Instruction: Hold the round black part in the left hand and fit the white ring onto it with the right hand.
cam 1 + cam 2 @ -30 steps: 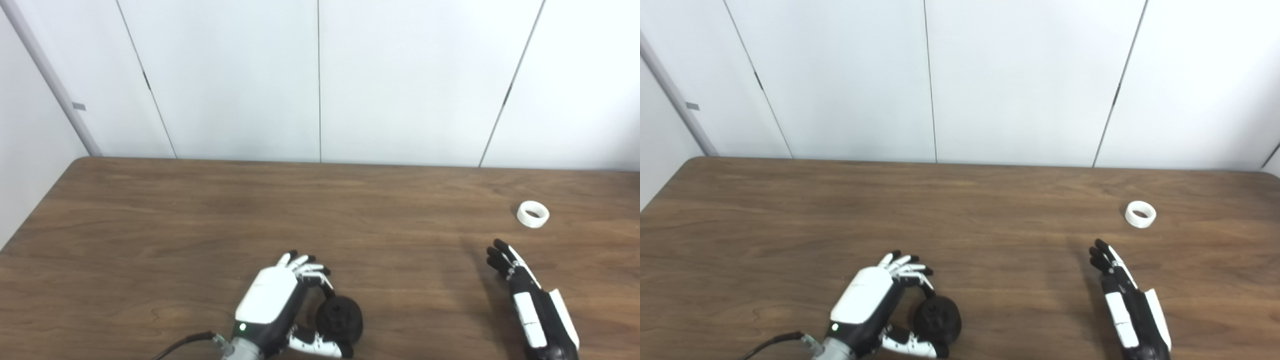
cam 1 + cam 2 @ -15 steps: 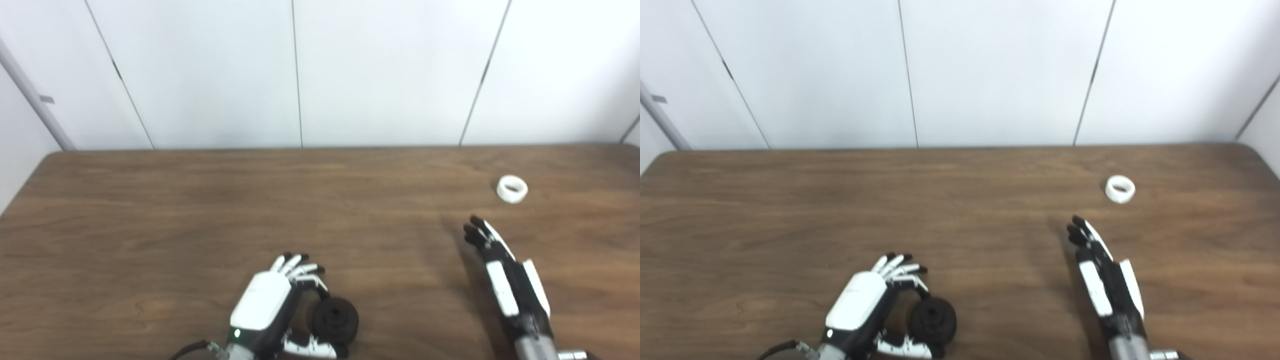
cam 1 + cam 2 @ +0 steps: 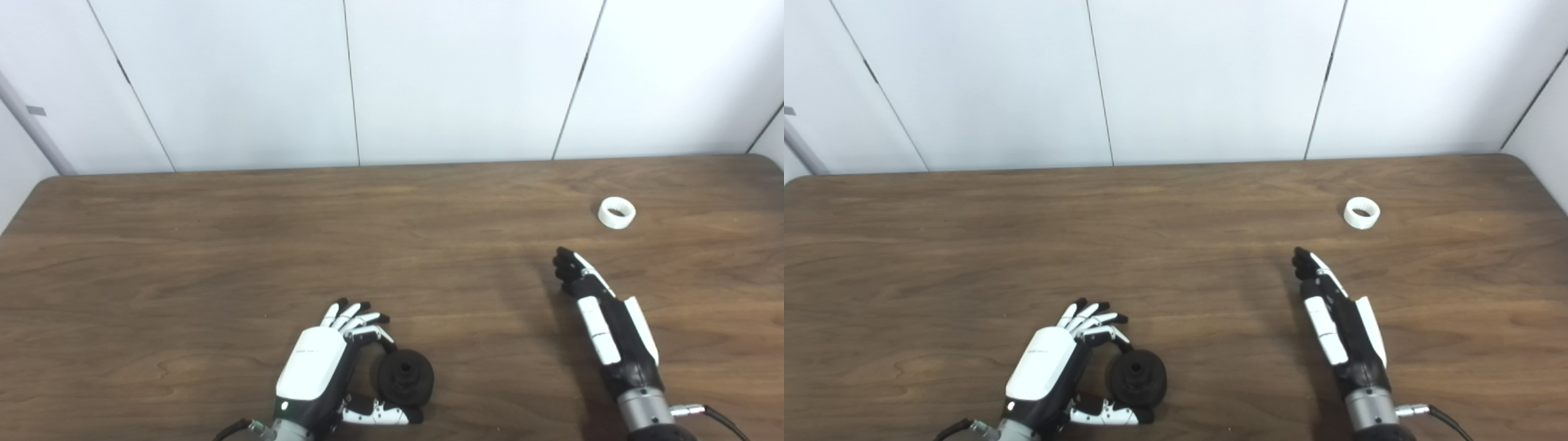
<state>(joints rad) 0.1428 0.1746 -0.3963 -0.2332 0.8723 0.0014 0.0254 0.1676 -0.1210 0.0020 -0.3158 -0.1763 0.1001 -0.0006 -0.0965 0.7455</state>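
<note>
The round black part (image 3: 405,378) is held over the wooden table (image 3: 245,245) near its front edge. My left hand (image 3: 315,367) holds it from the left, forefinger curled onto the part's top and thumb along its underside; the other fingers are spread. The white ring (image 3: 616,212) lies flat at the far right of the table, on its own. My right hand (image 3: 603,312) hovers edge-on with straight fingers, open and holding nothing, its fingertips a short way to the near left of the ring.
White wall panels (image 3: 1213,79) rise right behind the table's far edge. The table's right corner (image 3: 1513,160) is close beyond the ring. A cable (image 3: 716,416) trails from the right wrist.
The whole picture has shifted, so the camera moved. Both hands keep their poses. The right hand's gap to the ring looks about the same.
</note>
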